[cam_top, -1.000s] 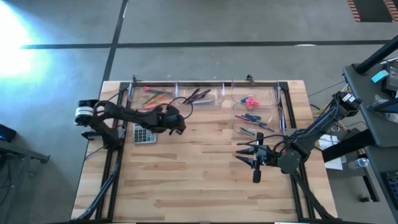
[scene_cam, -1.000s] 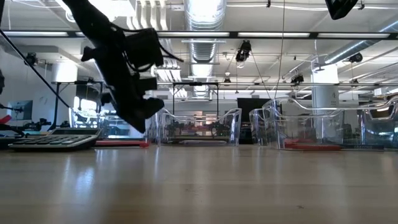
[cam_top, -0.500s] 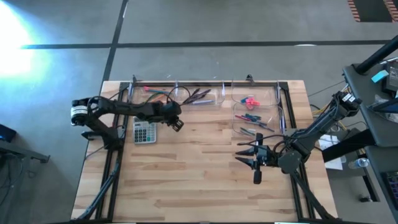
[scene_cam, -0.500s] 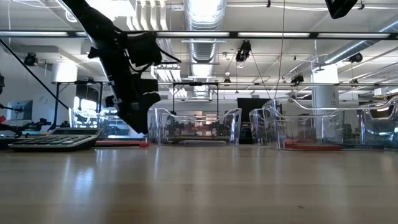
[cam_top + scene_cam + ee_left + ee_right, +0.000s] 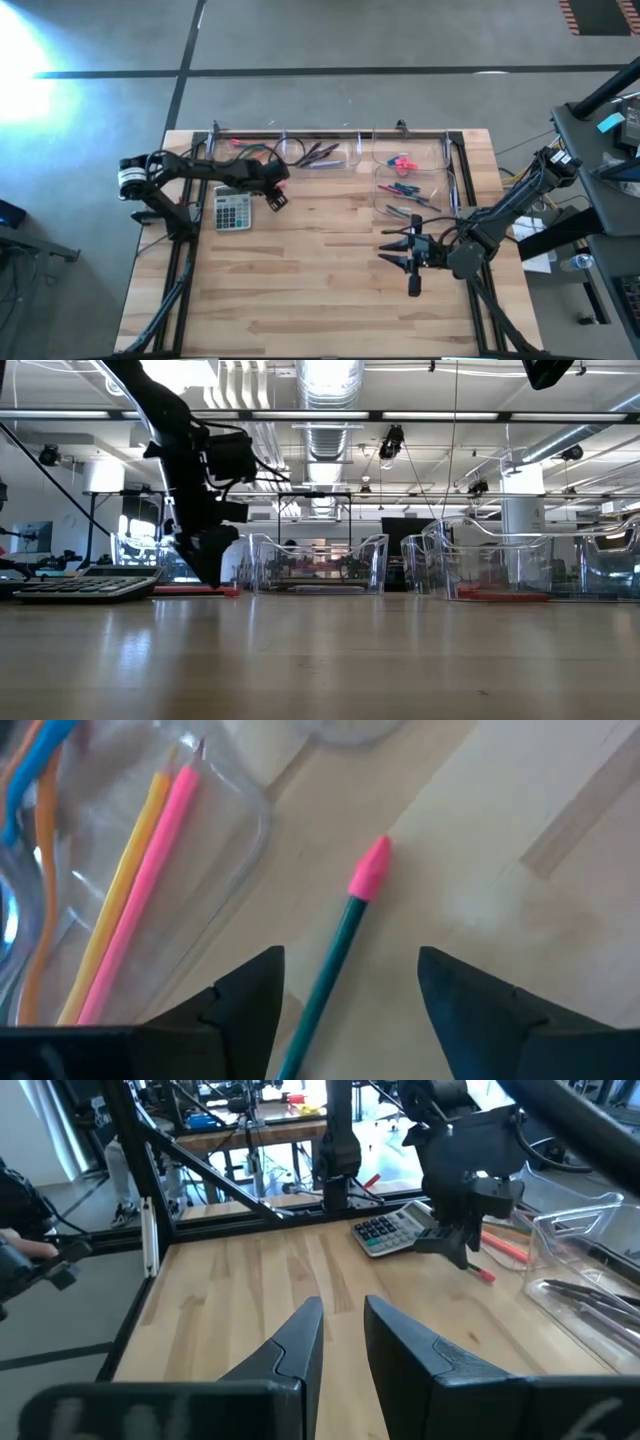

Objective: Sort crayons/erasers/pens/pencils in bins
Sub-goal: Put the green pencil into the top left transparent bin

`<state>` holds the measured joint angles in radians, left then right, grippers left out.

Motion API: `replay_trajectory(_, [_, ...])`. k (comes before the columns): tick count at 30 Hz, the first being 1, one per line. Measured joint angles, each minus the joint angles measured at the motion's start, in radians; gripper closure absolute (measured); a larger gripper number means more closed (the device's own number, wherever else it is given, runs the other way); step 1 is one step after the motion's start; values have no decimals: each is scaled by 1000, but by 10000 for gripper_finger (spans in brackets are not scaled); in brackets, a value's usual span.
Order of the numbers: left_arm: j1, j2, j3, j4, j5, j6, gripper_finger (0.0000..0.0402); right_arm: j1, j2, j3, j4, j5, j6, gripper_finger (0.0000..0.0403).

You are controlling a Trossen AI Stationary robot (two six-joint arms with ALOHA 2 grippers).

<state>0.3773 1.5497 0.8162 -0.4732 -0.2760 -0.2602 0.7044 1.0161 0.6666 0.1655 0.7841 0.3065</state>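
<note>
Moving back toward the far left bin [image 5: 245, 152], the left gripper [image 5: 275, 197] now hangs lower and closer to the calculator [image 5: 233, 212] than a second ago, when it hovered further out over the table. Its fingers, then pinched shut, have spread wide and hold nothing. Seen from the left wrist, a green pencil [image 5: 335, 960] with a pink tip lies on the bare wood between the open fingers [image 5: 245, 995], just beside the clear bin wall [image 5: 240, 830], not inside it. Orange and pink pencils [image 5: 140, 900] already rest in that bin.

To do this step well, the pencil probably needs gripping near its middle, lifting clear of the rim, and releasing only once it is over the bin, lined up with its length.

At the near right of the table, the right gripper [image 5: 405, 250] waits, fingers nearly closed and empty, unchanged.
</note>
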Motion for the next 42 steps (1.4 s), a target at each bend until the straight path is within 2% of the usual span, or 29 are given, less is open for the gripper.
replay_trajectory(15, [62,2,-36,7,11,32,184,0,0,0,4,-7,0,335])
replay_trajectory(25, [69,109,-29,32,14,12,184,7,0,14,10,-59,16,335])
replay_trajectory(28, [73,116,-29,37,55,22,185,10,0,14,8,-60,15,335])
replay_trajectory(34, [71,114,-27,38,171,90,207,11,0,14,11,-59,10,335])
replay_trajectory(40, [72,106,-26,29,195,152,241,11,0,14,12,-59,8,335])
replay_trajectory(42, [69,94,-18,15,154,172,248,11,0,14,12,-59,8,335])
